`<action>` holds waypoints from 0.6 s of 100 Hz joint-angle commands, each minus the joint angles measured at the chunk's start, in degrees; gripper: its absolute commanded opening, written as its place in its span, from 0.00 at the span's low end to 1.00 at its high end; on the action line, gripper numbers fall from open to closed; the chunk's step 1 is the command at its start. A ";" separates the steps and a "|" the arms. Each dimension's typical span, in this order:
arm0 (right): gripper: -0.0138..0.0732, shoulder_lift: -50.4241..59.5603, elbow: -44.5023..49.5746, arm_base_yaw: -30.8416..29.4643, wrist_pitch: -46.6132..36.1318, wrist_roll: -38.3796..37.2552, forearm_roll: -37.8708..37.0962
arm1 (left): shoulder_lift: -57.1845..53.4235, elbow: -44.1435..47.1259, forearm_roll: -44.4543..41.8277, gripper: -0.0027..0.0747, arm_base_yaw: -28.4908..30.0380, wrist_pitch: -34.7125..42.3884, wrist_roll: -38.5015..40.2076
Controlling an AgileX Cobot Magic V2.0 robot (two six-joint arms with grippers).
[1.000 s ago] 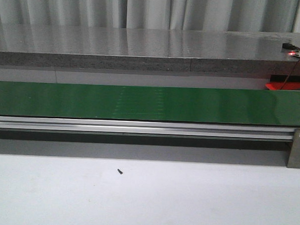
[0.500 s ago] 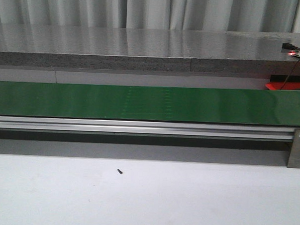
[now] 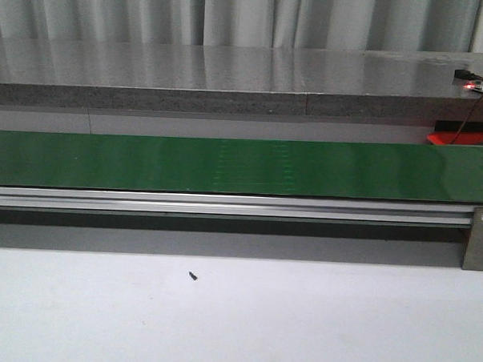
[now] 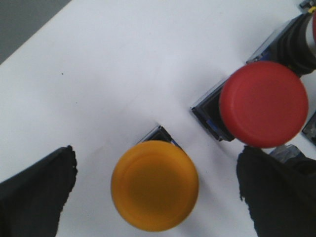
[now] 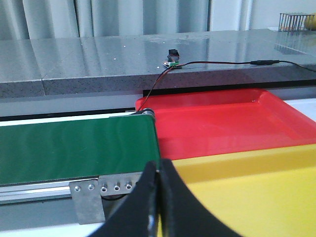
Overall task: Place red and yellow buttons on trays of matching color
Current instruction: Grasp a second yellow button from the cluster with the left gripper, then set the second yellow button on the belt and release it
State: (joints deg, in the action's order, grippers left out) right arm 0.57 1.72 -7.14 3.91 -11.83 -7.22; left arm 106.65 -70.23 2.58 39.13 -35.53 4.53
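Two tool fingers (image 4: 37, 190) flank yellow button (image 4: 154, 185).

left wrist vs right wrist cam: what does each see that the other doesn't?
Only the left wrist view shows the round yellow push button and round red push button on the white table, the yellow one between the open left gripper fingers. Only the right wrist view shows the green conveyor belt, red plastic tray, yellow plastic tray and the closed right gripper. They share nothing recognisable.
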 commanded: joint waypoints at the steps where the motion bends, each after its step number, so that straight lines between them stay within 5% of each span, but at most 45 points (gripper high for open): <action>1: 0.09 1.09 -1.08 -0.19 -4.55 0.16 -0.58 | -1.97 -1.50 0.12 0.86 0.19 2.56 -0.04; 21: 0.09 1.09 -1.08 -0.19 -4.55 0.16 -0.58 | -0.61 -1.50 0.12 0.82 0.19 2.21 -0.04; 60: 0.09 1.09 -1.08 -0.19 -4.55 0.16 -0.58 | -0.61 -1.50 -1.17 0.37 0.19 2.44 -0.04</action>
State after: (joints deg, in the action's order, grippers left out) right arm 0.57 1.72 -7.14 3.91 -11.83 -7.22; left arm 108.69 -70.23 1.60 39.13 -35.06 4.53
